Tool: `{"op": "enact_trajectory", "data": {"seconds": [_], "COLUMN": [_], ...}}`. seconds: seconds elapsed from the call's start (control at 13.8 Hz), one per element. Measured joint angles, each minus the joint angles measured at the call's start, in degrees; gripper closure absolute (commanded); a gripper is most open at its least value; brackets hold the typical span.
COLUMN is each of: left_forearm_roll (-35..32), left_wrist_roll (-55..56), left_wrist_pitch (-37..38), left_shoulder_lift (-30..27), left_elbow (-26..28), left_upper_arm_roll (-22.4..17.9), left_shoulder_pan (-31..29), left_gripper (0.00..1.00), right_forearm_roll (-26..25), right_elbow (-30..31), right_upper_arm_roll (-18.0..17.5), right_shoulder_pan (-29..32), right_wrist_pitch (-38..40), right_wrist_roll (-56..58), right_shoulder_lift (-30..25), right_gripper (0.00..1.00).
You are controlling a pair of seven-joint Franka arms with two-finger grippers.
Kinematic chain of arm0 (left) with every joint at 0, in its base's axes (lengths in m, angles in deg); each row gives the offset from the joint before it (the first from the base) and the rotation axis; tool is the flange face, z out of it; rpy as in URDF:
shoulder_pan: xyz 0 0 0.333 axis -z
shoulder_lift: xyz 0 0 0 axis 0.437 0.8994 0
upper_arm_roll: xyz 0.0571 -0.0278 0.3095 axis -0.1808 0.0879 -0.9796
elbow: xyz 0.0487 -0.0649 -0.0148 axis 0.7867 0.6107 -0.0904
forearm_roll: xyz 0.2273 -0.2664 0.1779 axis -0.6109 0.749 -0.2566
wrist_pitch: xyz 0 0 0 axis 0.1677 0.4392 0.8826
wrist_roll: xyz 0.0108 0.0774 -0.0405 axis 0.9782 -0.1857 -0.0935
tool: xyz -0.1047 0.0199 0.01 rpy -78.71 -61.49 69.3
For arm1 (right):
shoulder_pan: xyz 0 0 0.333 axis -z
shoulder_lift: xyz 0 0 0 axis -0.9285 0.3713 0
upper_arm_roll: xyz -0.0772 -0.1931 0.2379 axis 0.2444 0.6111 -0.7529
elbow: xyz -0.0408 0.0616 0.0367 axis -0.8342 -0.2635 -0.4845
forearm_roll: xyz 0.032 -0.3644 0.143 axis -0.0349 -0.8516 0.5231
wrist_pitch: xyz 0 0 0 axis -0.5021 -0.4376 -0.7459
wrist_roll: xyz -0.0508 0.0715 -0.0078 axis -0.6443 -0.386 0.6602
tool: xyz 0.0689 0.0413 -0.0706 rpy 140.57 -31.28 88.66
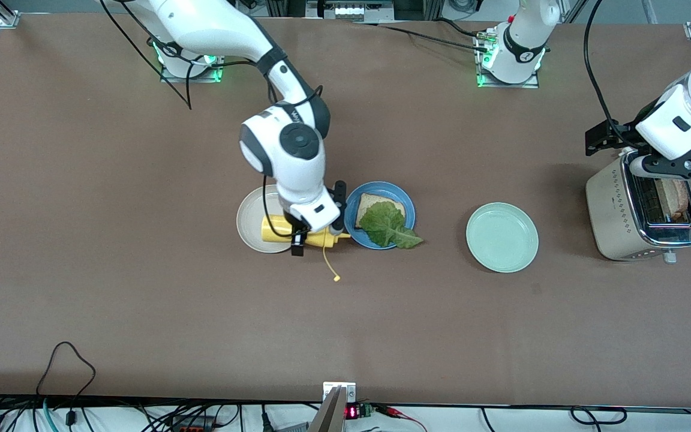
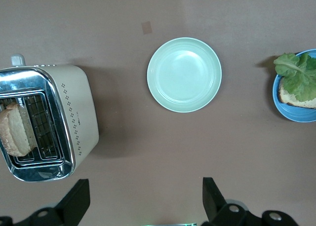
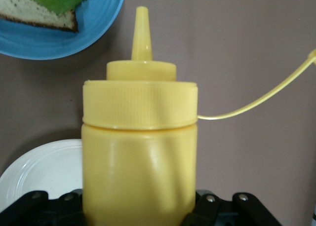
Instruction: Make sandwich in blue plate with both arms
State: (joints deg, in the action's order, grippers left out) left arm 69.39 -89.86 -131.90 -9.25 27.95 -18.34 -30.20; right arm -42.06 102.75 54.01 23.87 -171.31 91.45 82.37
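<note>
The blue plate [image 1: 408, 207] holds one toasted bread slice [image 1: 372, 203] with a green lettuce leaf [image 1: 388, 225] lying on it and spilling over the rim. My right gripper [image 1: 312, 233] is shut on a yellow squeeze bottle [image 3: 139, 152], held sideways over the edge of the cream-white plate [image 1: 249, 219], its nozzle pointing at the blue plate [image 3: 94, 33]. A second slice [image 1: 675, 198] stands in the toaster [image 1: 615, 210]. Over that toaster hangs my left gripper [image 1: 651, 157], open and empty [image 2: 144, 199].
A pale mint-green plate [image 1: 502, 237] with nothing on it sits between the blue plate and the toaster. The bottle's cap tether [image 1: 330, 264] hangs down toward the table. Cables run along the table edge nearest the front camera.
</note>
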Motion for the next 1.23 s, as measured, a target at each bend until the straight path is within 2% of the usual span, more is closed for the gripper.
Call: {"op": "enact_trajectory", "data": {"seconds": [0.15, 0.36, 0.58, 0.87, 1.02, 1.23], "left_forearm_roll": [0.0, 0.0, 0.0, 0.0, 0.0, -0.99], "left_wrist_roll": [0.0, 0.0, 0.0, 0.0, 0.0, 0.0], "left_wrist_pitch": [0.0, 0.0, -0.01, -0.11, -0.1, 0.95], "left_shoulder_lift": [0.0, -0.04, -0.08, -0.1, -0.05, 1.01], "left_elbow": [0.0, -0.01, -0.01, -0.29, -0.4, -0.36], "left_upper_arm_roll": [0.0, 0.02, 0.02, 0.04, -0.03, -0.03], "left_shoulder_pan": [0.0, 0.01, 0.01, 0.01, 0.0, -0.03], "left_gripper": [0.0, 0.0, 0.0, 0.0, 0.0, 0.0], "right_forearm_roll": [-4.57, -8.38, -9.46, -9.47, -8.19, 1.12], "right_elbow": [-1.09, -5.24, -7.22, -8.54, -9.25, -9.71], "right_upper_arm_roll": [0.05, 0.17, 0.24, 1.11, 1.51, 2.13], "right_shoulder_pan": [-2.79, -6.13, -7.52, -7.45, -6.76, -1.57], "right_wrist_pitch": [2.71, 6.7, 7.33, 7.67, 8.02, 8.43], "right_wrist_roll": [-2.71, -5.46, -8.07, -8.16, -7.19, 2.41], "right_shoulder_lift": [1.44, 4.88, 7.42, 7.64, 6.9, 3.31], "right_gripper": [0.68, 0.68, 0.68, 0.68, 0.68, 0.67]}}
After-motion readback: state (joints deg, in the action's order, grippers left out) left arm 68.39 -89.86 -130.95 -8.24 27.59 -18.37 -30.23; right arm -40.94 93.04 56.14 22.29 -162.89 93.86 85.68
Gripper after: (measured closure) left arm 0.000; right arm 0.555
